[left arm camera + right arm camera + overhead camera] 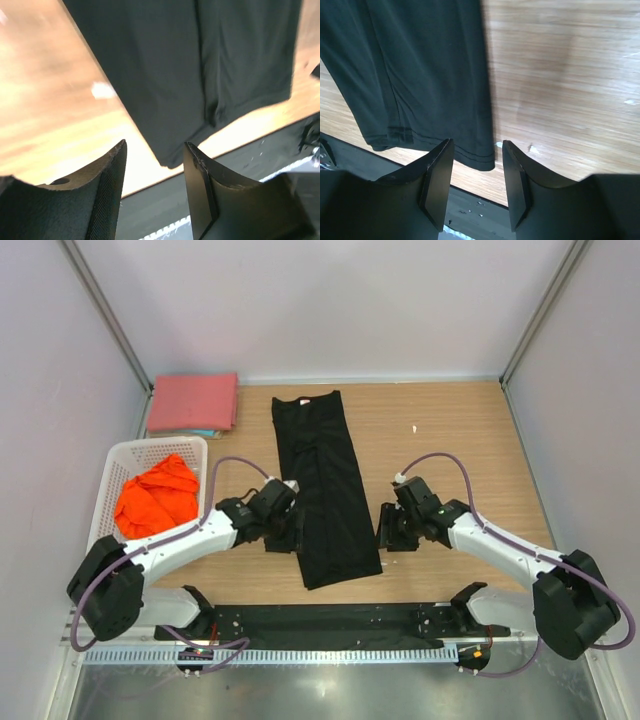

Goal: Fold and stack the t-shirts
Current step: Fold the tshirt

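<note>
A black t-shirt (pixel 322 490) lies folded lengthwise into a long strip down the middle of the wooden table, its hem end toward the arms. My left gripper (pixel 284 536) hovers at the strip's near left edge, open and holding nothing. In the left wrist view the shirt (pixel 200 60) lies beyond the left gripper (pixel 155 147). My right gripper (pixel 388 536) is just off the shirt's near right edge, also open and holding nothing. The hem corner (pixel 480 160) shows beyond the right gripper (pixel 477 145). A pinkish-red t-shirt (pixel 193 402) lies folded at the back left. A bright orange t-shirt (pixel 155 495) sits crumpled in the basket.
The white mesh basket (pixel 115 455) stands at the left edge of the table. A bluish item (pixel 207 433) peeks out under the pinkish-red shirt. A black strip (pixel 320 625) runs along the table's near edge between the arm bases. Walls close in on the left, back and right.
</note>
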`<state>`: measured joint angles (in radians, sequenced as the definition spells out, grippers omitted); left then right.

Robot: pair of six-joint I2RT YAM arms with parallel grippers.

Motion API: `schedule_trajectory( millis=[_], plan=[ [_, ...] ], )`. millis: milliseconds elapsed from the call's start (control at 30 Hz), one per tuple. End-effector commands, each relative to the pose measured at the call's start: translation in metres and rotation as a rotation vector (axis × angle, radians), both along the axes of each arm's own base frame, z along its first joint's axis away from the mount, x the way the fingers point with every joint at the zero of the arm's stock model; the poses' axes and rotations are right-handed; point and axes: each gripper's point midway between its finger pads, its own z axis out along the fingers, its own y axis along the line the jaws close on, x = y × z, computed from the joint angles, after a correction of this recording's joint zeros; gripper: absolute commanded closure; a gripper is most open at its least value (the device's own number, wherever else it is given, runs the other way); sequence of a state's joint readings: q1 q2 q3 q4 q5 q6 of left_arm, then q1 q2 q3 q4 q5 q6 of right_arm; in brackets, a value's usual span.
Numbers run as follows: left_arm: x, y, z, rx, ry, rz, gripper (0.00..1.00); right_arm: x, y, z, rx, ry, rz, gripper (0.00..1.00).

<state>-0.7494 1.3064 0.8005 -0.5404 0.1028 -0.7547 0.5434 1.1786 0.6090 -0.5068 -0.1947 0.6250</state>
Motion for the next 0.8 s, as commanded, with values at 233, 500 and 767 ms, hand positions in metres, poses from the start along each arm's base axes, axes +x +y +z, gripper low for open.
schedule_trajectory(
  millis=[233, 500, 767],
  plan=[
    [-0.037, -0.022, -0.009, -0.074, -0.002, 0.076, 0.49, -0.015, 0.014, 0.002, -0.046, -0.063, -0.023, 0.54],
    [-0.055, -0.028, -0.032, -0.003, 0.014, 0.067, 0.5, -0.023, 0.018, -0.001, -0.084, -0.097, -0.015, 0.57],
    [-0.062, -0.025, -0.042, 0.033, 0.025, 0.067, 0.54, -0.024, 0.018, -0.012, -0.139, -0.117, -0.003, 0.61]
  ],
)
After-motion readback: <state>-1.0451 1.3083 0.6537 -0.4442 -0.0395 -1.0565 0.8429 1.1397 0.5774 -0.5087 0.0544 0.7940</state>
